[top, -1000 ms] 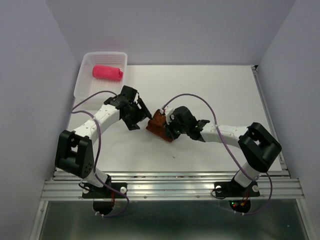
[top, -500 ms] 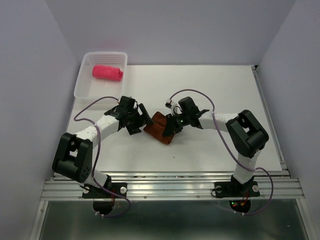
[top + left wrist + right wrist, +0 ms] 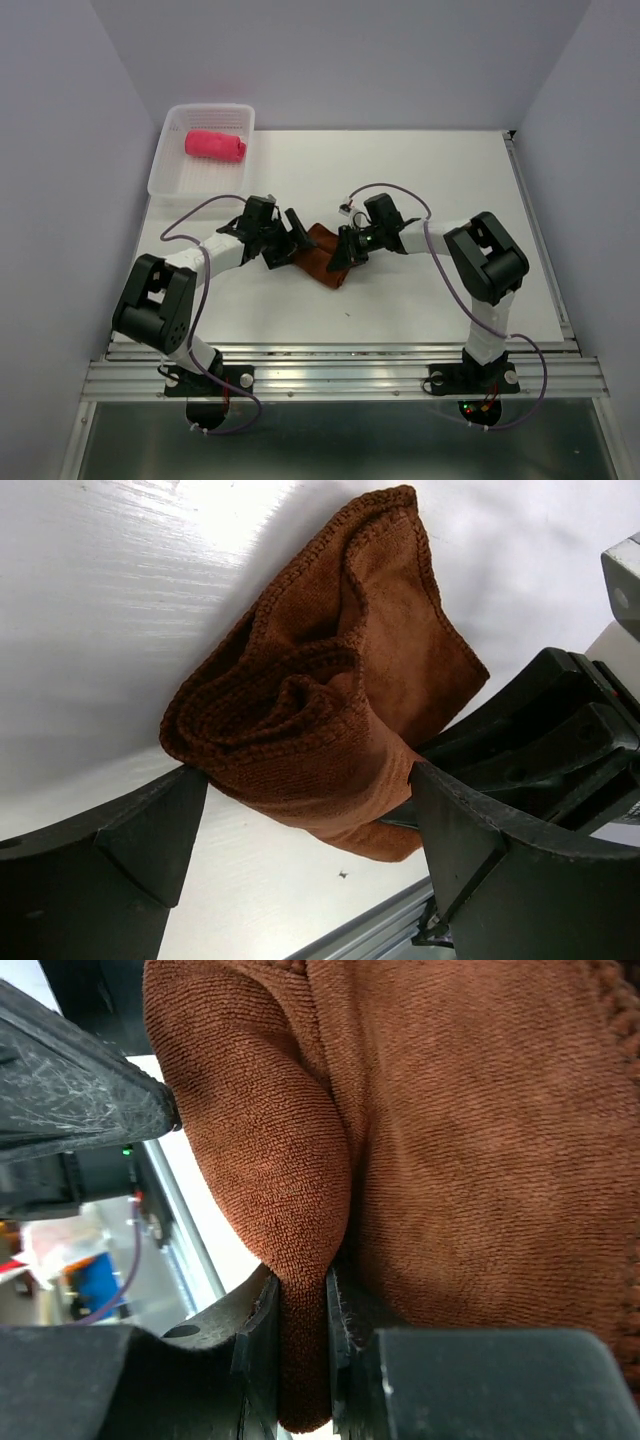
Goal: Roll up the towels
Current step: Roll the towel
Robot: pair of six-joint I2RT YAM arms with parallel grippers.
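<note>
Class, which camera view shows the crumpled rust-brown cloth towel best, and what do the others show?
The left wrist view: nearly the whole rust-brown cloth towel, folds and hemmed edge clear. The top view shows it small and partly hidden. The right wrist view shows only close-up fabric.

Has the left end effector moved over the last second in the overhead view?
Yes. The left end effector has shifted right and toward the near edge, away from the white basket, and now straddles the brown towel with open jaws.
</note>
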